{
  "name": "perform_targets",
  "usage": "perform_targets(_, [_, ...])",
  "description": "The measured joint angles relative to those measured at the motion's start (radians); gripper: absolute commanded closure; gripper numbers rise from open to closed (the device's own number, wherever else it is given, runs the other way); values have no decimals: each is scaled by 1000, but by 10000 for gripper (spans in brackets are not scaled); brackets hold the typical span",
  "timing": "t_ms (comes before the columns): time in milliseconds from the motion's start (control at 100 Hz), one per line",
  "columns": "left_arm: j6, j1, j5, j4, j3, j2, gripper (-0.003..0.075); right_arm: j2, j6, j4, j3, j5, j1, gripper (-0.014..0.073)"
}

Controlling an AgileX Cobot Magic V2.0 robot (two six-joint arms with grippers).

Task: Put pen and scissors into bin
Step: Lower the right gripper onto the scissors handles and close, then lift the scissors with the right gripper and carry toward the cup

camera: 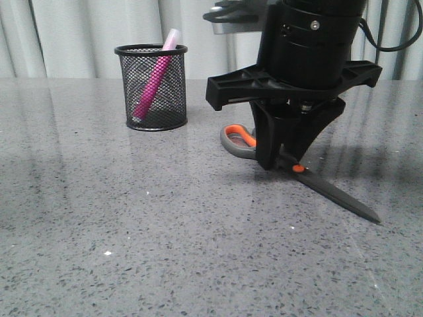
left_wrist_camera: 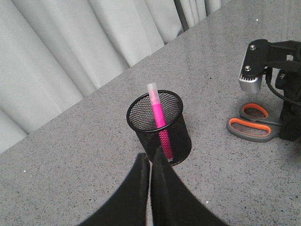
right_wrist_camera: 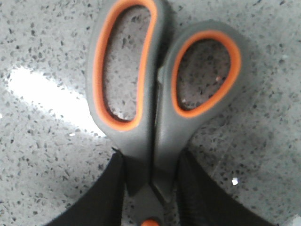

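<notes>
Pen [camera: 156, 78] leaning inside the bin [camera: 151, 88], cap poking above the rim; bin upright on the grey table [camera: 132, 231], toward the curtain [camera: 79, 33]; scissors [camera: 310, 178] flat on the table to the right of the bin and well apart from it, blades closed and pointing forward-right, orange-lined loops [right_wrist_camera: 160, 70] toward the bin; right gripper [right_wrist_camera: 150, 188] down over the scissors, fingers [right_wrist_camera: 103, 193] clamped on the shank just below the loops, close to the orange pivot [camera: 299, 168]; left gripper [left_wrist_camera: 149, 162] above the table near the bin, fingers pressed together, nothing between them
</notes>
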Motion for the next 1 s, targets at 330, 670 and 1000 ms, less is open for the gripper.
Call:
perform_targets(330, [0,0,0,0,0,0,742,-120,0,0,9,-176,0,651])
perform_targets(670, [0,0,0,0,0,0,742,-168,0,38,11,-503,0,651])
perform_targets(1000, [0,0,0,0,0,0,742,-168,0,65,13,-947,4,651])
